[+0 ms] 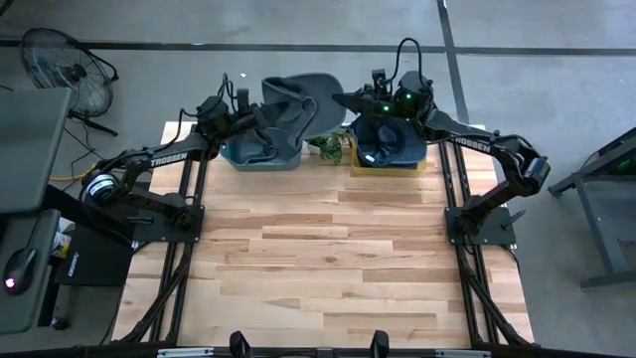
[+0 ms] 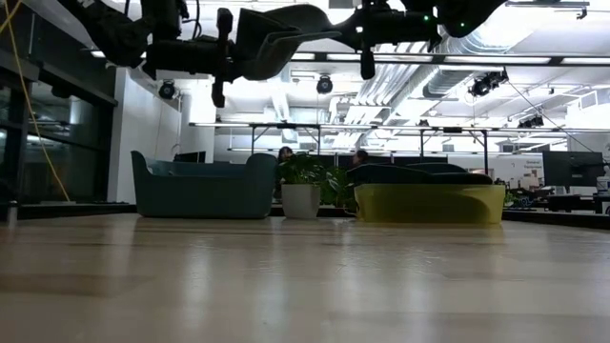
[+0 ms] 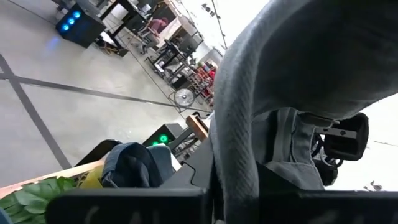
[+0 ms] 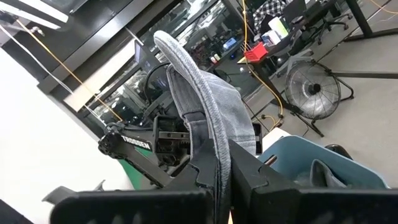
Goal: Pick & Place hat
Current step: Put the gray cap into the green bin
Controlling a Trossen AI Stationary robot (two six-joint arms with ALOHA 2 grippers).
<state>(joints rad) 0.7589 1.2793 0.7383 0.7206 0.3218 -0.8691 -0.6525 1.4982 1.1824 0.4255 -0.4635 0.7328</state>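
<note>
The grey fabric cap-style hat hangs in the air above the far edge of the light wooden table, between both arms. The left tool is clamped on its back at about nine o'clock; the right tool pinches its brim at three o'clock. Below sit a blue-grey plastic bin and a yellow bin, whose dark contents are hard to make out.

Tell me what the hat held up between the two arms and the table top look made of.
Hat: grey woven cloth, apparently cotton twill or denim, matte; a fine weave shows and it drapes softly.
Table top: wood planks, light with darker strips, grain and joints visible; a faint sheen in the low view suggests a sealed finish.
</note>
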